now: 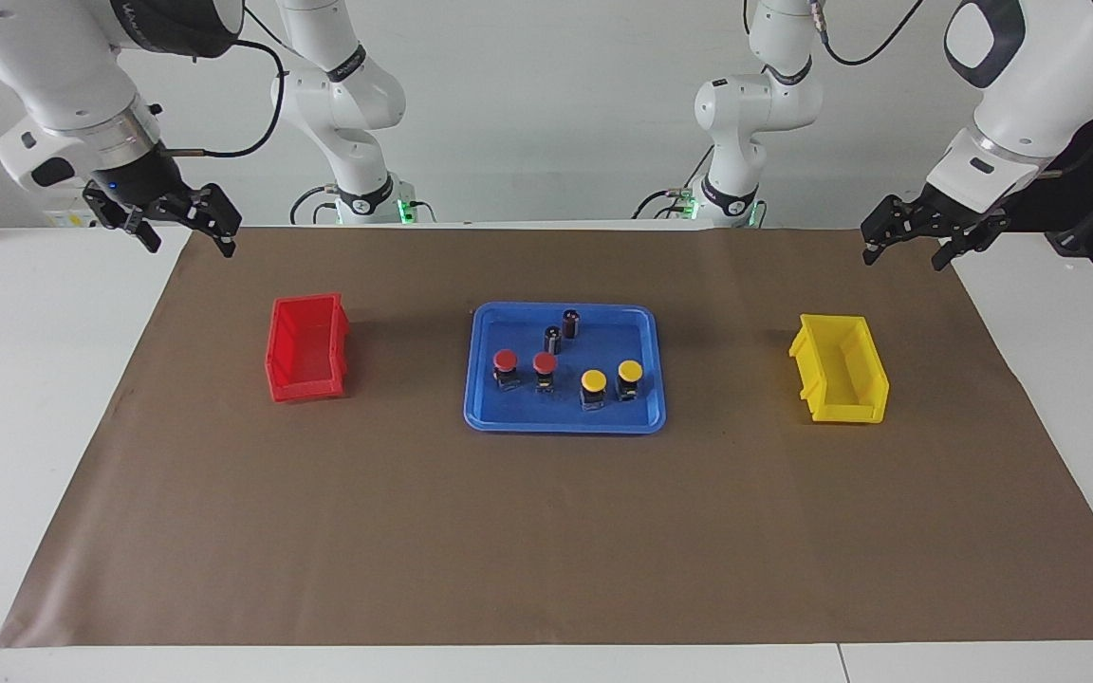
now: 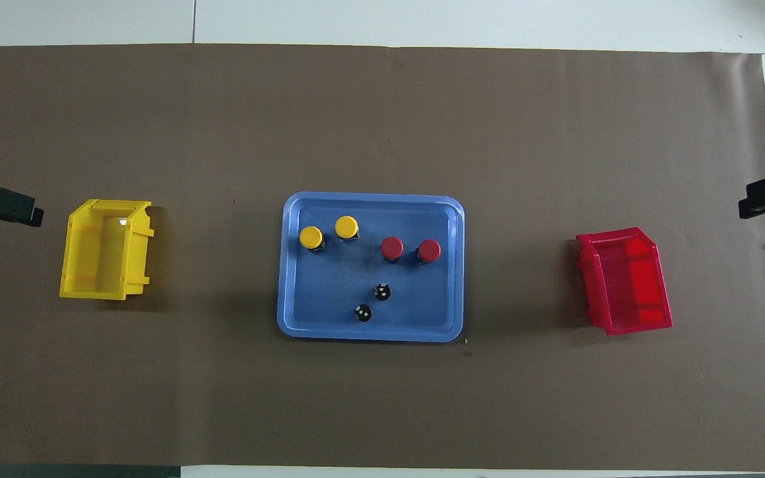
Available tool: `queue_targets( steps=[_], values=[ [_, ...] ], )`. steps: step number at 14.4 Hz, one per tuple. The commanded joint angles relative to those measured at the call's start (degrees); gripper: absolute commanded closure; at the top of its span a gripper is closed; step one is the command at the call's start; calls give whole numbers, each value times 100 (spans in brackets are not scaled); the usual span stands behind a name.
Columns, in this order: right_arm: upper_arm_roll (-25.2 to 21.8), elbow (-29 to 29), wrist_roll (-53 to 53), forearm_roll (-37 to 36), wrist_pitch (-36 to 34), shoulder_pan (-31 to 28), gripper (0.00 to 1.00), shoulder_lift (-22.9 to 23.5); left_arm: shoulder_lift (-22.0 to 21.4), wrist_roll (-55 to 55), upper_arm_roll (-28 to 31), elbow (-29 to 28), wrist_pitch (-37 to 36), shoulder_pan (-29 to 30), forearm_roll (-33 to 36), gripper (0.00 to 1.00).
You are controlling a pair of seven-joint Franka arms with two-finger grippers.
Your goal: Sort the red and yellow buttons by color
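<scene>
Four buttons, red (image 1: pixel 506 359) and (image 1: pixel 545 363), yellow (image 1: pixel 593 380) and (image 1: pixel 630 371), stand in the tray (image 1: pixel 509 417). Each should be gripped below its cap and carried to the matching bin. Both pincers, left (image 1: pixel 905 241) and right (image 1: pixel 188 226), hang open, empty.

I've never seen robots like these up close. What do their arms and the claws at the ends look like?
Both arms are glossy white, built of rounded segments with dark bands at the joints, and thin black cables loop along them. Each ends in a small black claw, the left gripper and the right gripper, with two jointed fingers. Green lights glow at the bases.
</scene>
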Motion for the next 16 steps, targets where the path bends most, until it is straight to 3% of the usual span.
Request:
queue_targets(
  steps=[1,16],
  values=[
    [23,-127,-138,-28,5,-20,0,-112,2,74,106,55,49,-82,-82,0],
    [76,48,-68,-10,31,164,0,-7,117,56,133,37,445,-82,-30,0]
  ],
)
